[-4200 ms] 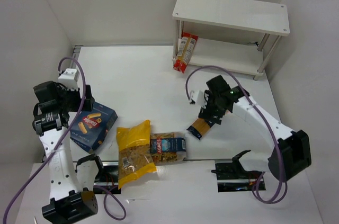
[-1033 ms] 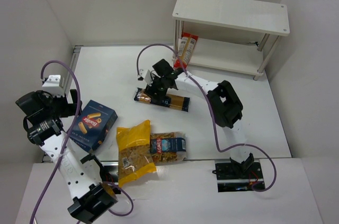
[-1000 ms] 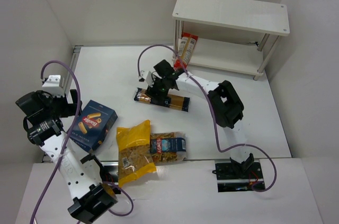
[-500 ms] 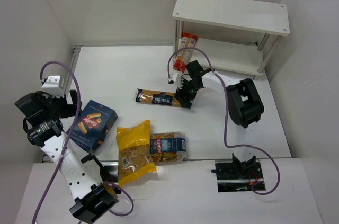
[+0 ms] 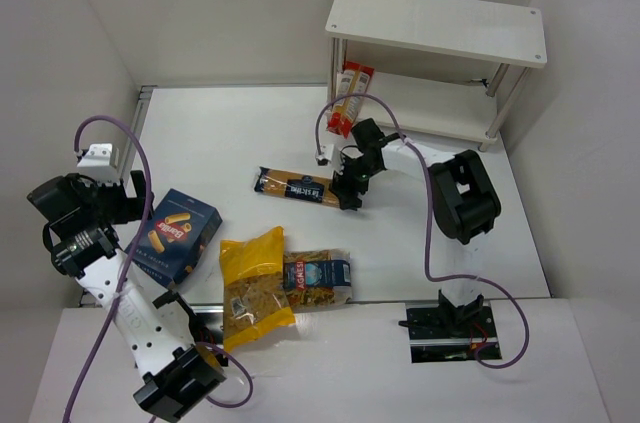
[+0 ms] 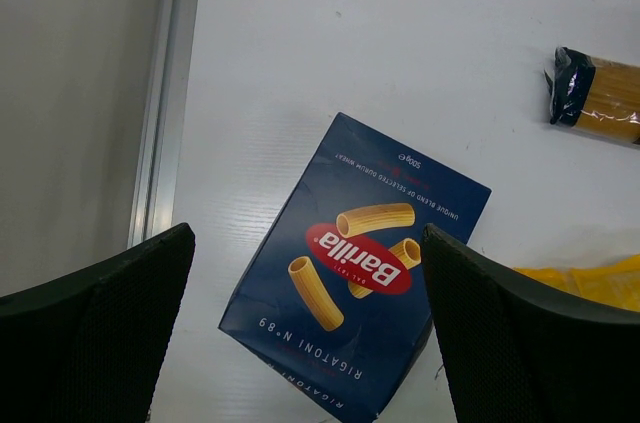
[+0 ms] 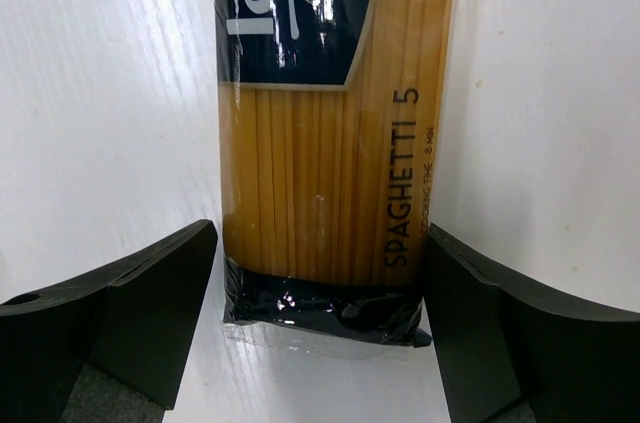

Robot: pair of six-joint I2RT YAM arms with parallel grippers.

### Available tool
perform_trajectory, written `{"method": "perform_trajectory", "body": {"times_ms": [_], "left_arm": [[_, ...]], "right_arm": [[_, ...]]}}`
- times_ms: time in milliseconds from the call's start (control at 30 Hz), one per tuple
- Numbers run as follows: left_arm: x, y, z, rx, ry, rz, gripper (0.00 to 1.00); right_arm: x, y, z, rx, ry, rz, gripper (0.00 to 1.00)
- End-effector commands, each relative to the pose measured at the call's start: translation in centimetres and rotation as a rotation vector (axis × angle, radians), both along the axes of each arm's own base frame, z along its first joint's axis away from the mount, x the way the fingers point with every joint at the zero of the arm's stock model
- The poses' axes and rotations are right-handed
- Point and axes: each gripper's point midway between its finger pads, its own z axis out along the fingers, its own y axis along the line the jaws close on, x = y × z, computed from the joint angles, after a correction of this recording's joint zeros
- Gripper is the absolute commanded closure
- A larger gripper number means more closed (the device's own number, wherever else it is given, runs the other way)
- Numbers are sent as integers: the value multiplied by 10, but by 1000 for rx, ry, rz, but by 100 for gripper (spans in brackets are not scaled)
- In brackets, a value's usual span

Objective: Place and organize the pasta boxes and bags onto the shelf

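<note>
Seen from above, my right arm reaches out over the white counter (image 5: 230, 133). Its jaws stand apart around one end of the long narrow spaghetti pack (image 7: 335, 143). The pack lies flat on the counter and runs straight away from the jaws, its dark sealed end lying between the two fingertips. Each fingertip sits just beside a long edge of the pack, but I cannot tell whether either one touches it. I judge the jaws are set across the narrow width because that is the only span they can close on. The left arm's jaws are spread as wide as they go and hold nothing. They hang above the dark blue box (image 6: 355, 268), which lies face up and skewed on the counter below and between them. I take the wide spread as readiness for the box's broad body. Near the left jaws, on their right side, lie the yellow bag (image 5: 252, 283) and the clear blue-labelled bag (image 5: 318, 278), touching each other. Beyond the right jaws stands the shelf (image 5: 440, 21). The red-and-white narrow pack (image 5: 350, 98) lies flat at the left end of the shelf's lower tier. Four packs remain on the counter, so I judge the task is at an early stage.
</note>
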Motion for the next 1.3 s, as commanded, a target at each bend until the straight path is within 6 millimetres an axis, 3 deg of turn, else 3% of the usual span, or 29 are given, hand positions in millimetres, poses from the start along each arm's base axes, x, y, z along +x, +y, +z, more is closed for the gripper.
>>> {"method": "perform_trajectory", "body": {"times_ms": [0, 267, 733, 1100, 1267], "left_arm": [[1, -2, 8, 35, -36, -33, 1], [1, -2, 8, 35, -36, -33, 1], [1, -2, 8, 35, -36, -33, 1], [0, -3, 10, 42, -42, -33, 1], [0, -3, 10, 42, -42, -33, 1]], "right_arm": [[-22, 17, 7, 37, 32, 45, 12], [-24, 17, 14, 41, 54, 2, 7], [-11, 44, 29, 32, -53, -86, 6], [-10, 57, 11, -19, -67, -87, 6], [-10, 64, 12, -16, -57, -73, 6]]}}
